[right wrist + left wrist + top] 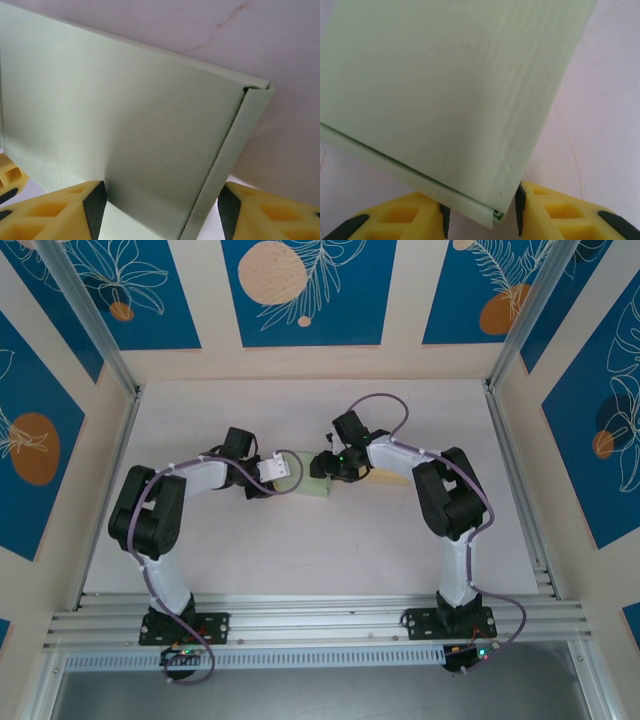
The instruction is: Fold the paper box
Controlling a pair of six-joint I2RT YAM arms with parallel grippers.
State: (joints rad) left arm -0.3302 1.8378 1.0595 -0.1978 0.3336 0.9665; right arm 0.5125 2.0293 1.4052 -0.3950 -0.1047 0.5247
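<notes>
White counter (300,550) | I see paper box (312,483) between both tools | left tool (481,216) pinching its corner | right tool (161,206) straddling it, grip unclear

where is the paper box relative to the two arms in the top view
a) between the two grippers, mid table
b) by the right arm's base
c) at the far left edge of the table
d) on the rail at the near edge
a: the box lies mid table with the left gripper on one side and the right gripper on the other.

Both claws (300,472) inward, jaws parted.
</notes>
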